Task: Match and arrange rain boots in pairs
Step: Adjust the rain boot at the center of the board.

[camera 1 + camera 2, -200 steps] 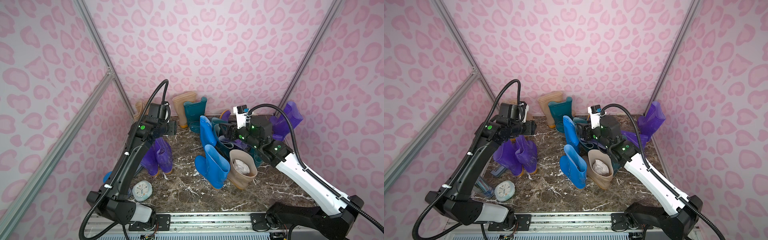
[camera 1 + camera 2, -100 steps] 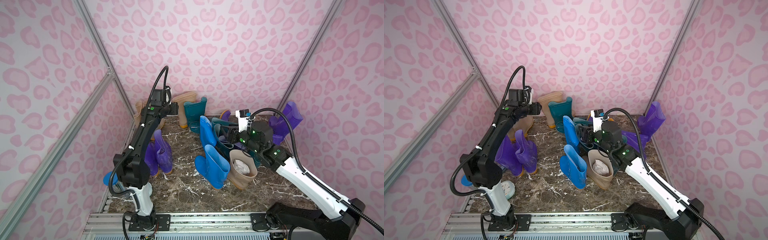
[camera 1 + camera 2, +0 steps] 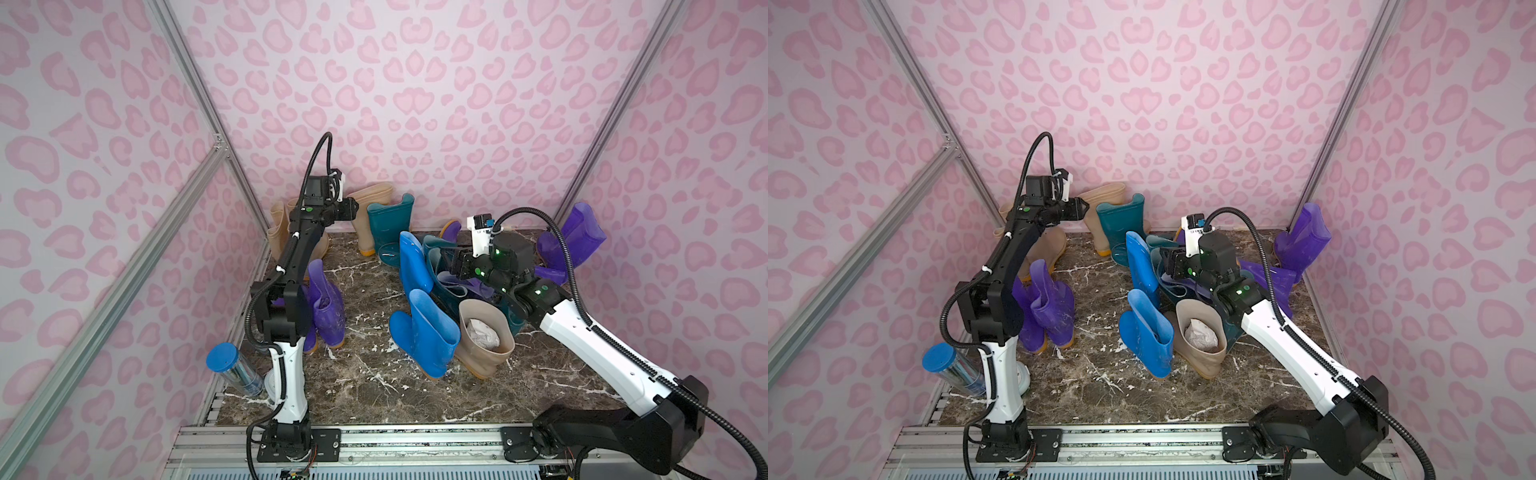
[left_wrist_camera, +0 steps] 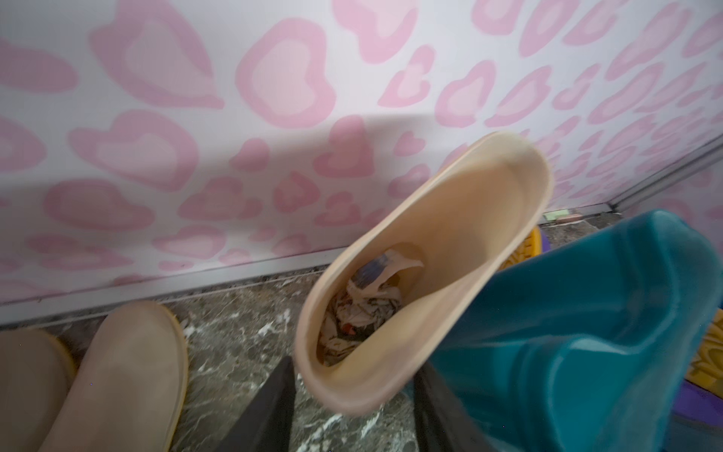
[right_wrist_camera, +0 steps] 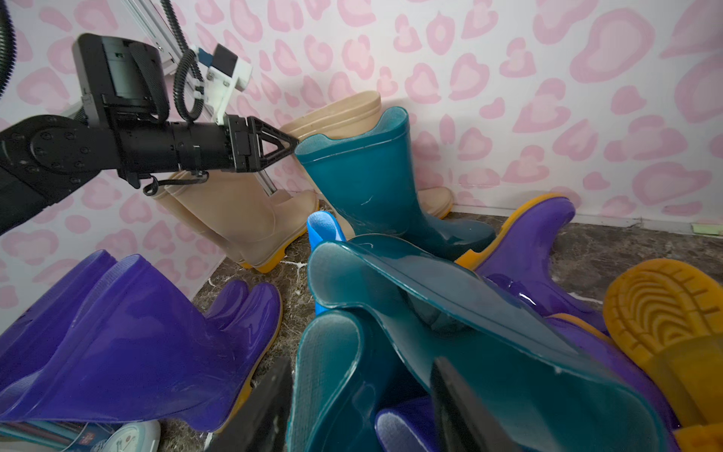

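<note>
Rain boots crowd the marble floor. My left gripper is open at the back wall, and the rim of a leaning beige boot stuffed with paper lies between its fingers. An upright teal boot stands beside it. My right gripper is open over the middle pile, its fingers either side of a lying teal boot's shaft. Two blue boots, a beige boot and purple boots surround it. A purple pair stands at left.
A blue-lidded clear cylinder and a white dial lie at the front left by the left arm's base. A beige pair fills the back left corner. A purple boot leans on the right wall. Pink walls close in on three sides.
My left arm came down from over the purple pair and reached back to the beige boot at the wall. My right gripper sank a little into the teal boots.
</note>
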Motion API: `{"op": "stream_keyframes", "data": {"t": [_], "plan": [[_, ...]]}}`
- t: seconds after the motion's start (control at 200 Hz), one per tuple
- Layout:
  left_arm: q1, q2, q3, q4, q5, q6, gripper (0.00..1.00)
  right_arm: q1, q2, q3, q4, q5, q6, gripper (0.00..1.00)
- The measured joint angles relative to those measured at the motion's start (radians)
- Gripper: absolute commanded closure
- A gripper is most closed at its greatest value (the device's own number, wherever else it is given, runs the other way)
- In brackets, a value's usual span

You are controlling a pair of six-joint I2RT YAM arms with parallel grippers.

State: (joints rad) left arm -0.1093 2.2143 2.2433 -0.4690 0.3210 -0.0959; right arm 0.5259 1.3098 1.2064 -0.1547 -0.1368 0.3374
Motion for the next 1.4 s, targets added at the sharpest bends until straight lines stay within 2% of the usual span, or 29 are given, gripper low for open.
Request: {"op": "stream_keyframes", "data": {"t": [0.09,0.115,0.245,0.44,0.735,0.85,1.085,1.405], "plan": [[0.000,0.019,0.030,0.025,0.057,0.010,0.64,-0.012,0.015,0.008,-0.002,-0.014,-0.002,0.42],[0.000,0.025,0.035,0.030,0.068,0.011,0.72,-0.015,0.019,0.011,-0.002,-0.016,-0.004,0.42],[0.002,0.051,0.047,0.045,0.104,0.023,0.98,-0.027,0.031,0.028,-0.002,-0.026,-0.009,0.42],[0.002,0.051,0.049,0.051,0.094,0.032,0.98,-0.039,0.032,0.036,0.002,-0.039,-0.013,0.42],[0.020,-0.060,0.049,-0.073,-0.276,-0.012,0.98,-0.047,0.013,0.022,0.036,-0.071,-0.011,0.42],[0.036,-0.101,-0.002,-0.082,-0.369,-0.042,0.98,-0.047,0.010,0.014,0.058,-0.084,-0.008,0.42],[0.028,-0.230,-0.249,-0.048,-0.341,-0.156,0.98,-0.047,0.004,0.013,0.079,-0.119,-0.004,0.42],[0.000,-0.389,-0.438,-0.034,-0.316,-0.222,0.98,-0.048,-0.024,0.000,0.093,-0.127,0.000,0.42]]}}
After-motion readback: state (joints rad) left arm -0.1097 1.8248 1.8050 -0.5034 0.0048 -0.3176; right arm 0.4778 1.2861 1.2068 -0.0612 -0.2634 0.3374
